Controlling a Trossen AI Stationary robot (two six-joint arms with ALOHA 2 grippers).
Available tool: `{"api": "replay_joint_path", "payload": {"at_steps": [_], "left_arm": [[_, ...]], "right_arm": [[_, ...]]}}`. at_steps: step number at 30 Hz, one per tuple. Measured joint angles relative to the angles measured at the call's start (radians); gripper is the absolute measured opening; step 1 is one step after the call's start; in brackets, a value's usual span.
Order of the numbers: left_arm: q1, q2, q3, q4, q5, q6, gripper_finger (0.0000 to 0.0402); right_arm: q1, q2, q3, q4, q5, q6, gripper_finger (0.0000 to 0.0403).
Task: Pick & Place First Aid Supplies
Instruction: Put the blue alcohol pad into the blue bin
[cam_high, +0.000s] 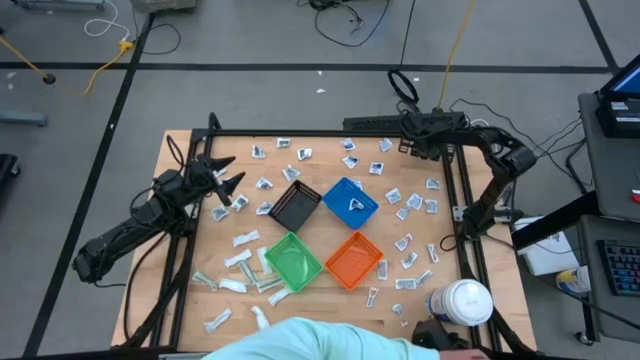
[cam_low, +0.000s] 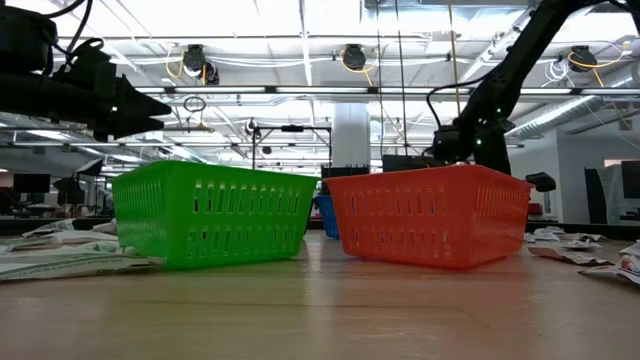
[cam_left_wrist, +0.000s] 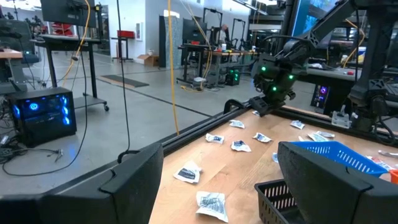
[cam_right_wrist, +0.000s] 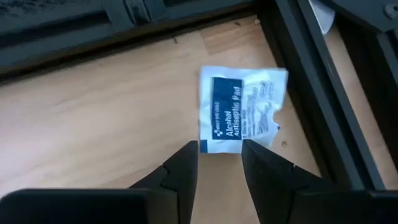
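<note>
Small white first aid packets (cam_high: 405, 198) lie scattered flat on the wooden table (cam_high: 200, 300) around four small bins. My right gripper (cam_right_wrist: 217, 149) is at the table's far right corner (cam_high: 412, 140), slanting down over a white and blue alcohol pad packet (cam_right_wrist: 239, 112) that lies flat on the wood. Its fingers are open, with the packet's nearest edge between their tips. My left gripper (cam_high: 228, 180) waits level above the table's left side, open and holding nothing (cam_left_wrist: 217, 186). My right gripper comes at the alcohol pad packet slanting down from above. Its two fingertips (cam_right_wrist: 186, 152) stand at either side of the packet's nearest edge (cam_right_wrist: 221, 148). I cannot tell whether they touch it. The packet lies flat on the table.
Black (cam_high: 296, 205), blue (cam_high: 350, 203), green (cam_high: 292, 262) and orange (cam_high: 354, 260) bins stand in the middle. A large white jar (cam_high: 460, 302) stands at the near right. A person's pale sleeve (cam_high: 320, 340) reaches over the near edge. A black frame rail (cam_right_wrist: 311, 93) runs beside the packet.
</note>
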Motion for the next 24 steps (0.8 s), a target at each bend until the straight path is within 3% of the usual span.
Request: {"api": "replay_joint_path", "payload": {"at_steps": [5,12,24], "left_arm": [[0.000,0.000,0.000,0.000,0.000,0.000,0.0324],[0.000,0.000,0.000,0.000,0.000,0.000,0.0324],[0.000,0.000,0.000,0.000,0.000,0.000,0.0324]], "right_arm": [[0.000,0.025,0.020,-0.027,0.004,-0.007,0.0087],[0.001,0.030,0.021,-0.031,0.022,0.001,0.0010],[0.013,0.014,0.018,-0.013,0.004,-0.022,0.0001]]}}
